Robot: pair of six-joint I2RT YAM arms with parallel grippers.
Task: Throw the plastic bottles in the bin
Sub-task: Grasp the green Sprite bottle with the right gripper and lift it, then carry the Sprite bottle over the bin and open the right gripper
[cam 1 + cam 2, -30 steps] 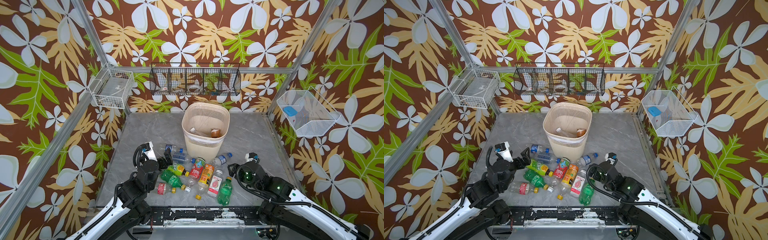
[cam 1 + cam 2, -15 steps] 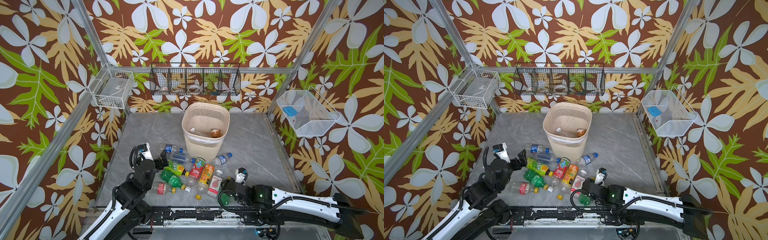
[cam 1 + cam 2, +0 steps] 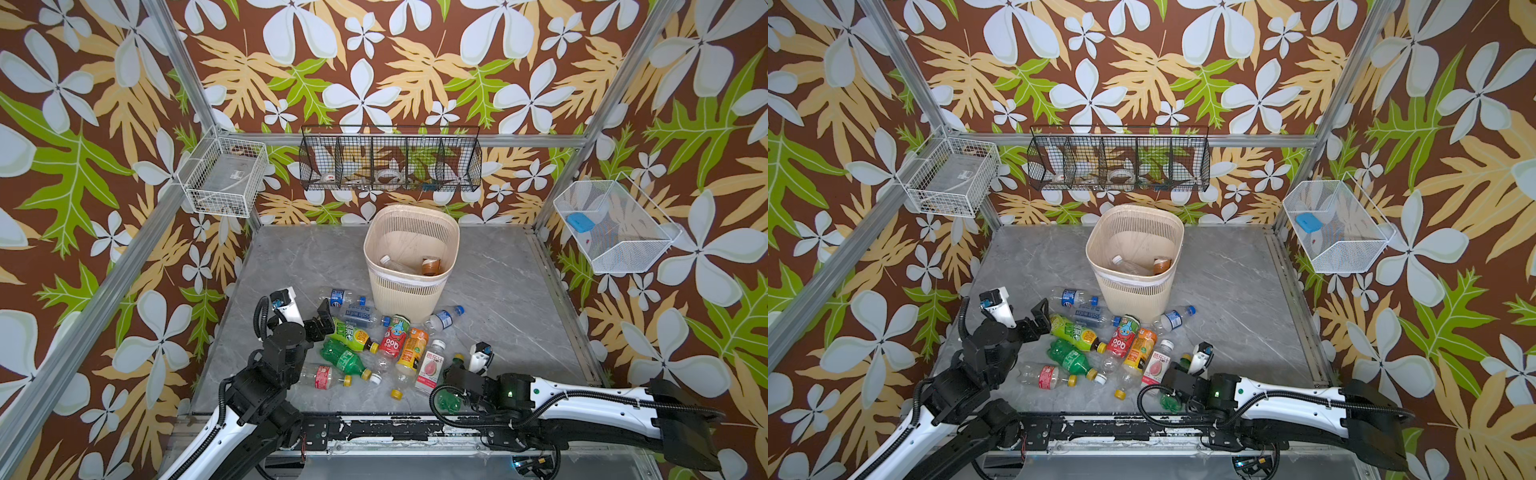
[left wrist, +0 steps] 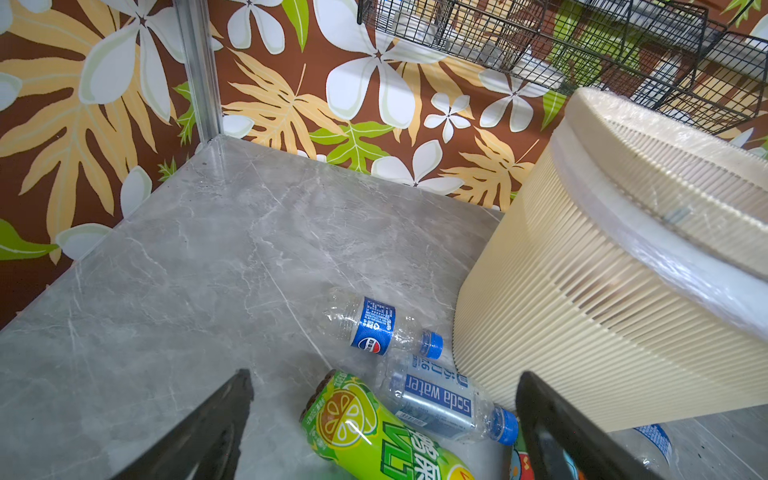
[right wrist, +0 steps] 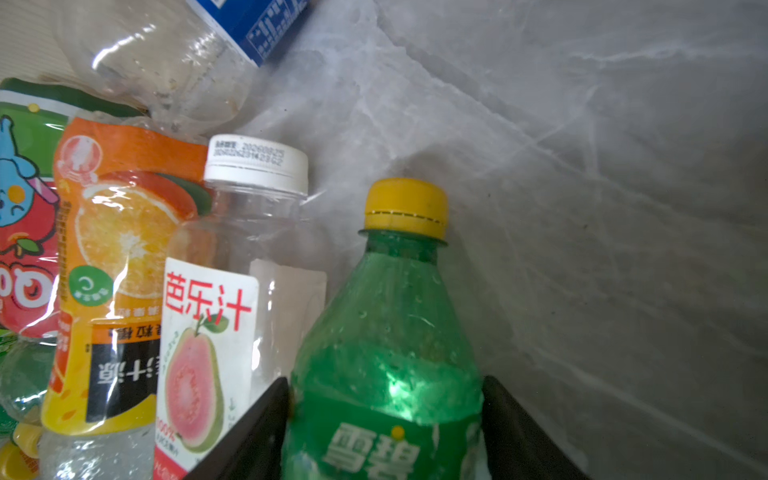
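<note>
**Top view:** the bin [image 3: 409, 291] stands at frame centre. The bottles [image 3: 392, 340] lie below it on the tabletop [image 3: 519, 332]. A release short of the tall rim would likely drop a bottle back outside.

**Left wrist view:** the left gripper [image 4: 384, 376] is wide apart and empty.

**Right wrist view:** the right gripper [image 5: 384, 386] clamps the green bottle [image 5: 390, 324] at lower centre. The thin wall may buckle and slip. The guava bottle [image 5: 216, 316] just beside it may get dragged. The green bottle is translucent with a yellow cap and lies flat.

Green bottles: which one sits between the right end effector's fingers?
The Sprite bottle beside the guava juice bottle; the other green soda bottle lies farther left, untouched.
</note>
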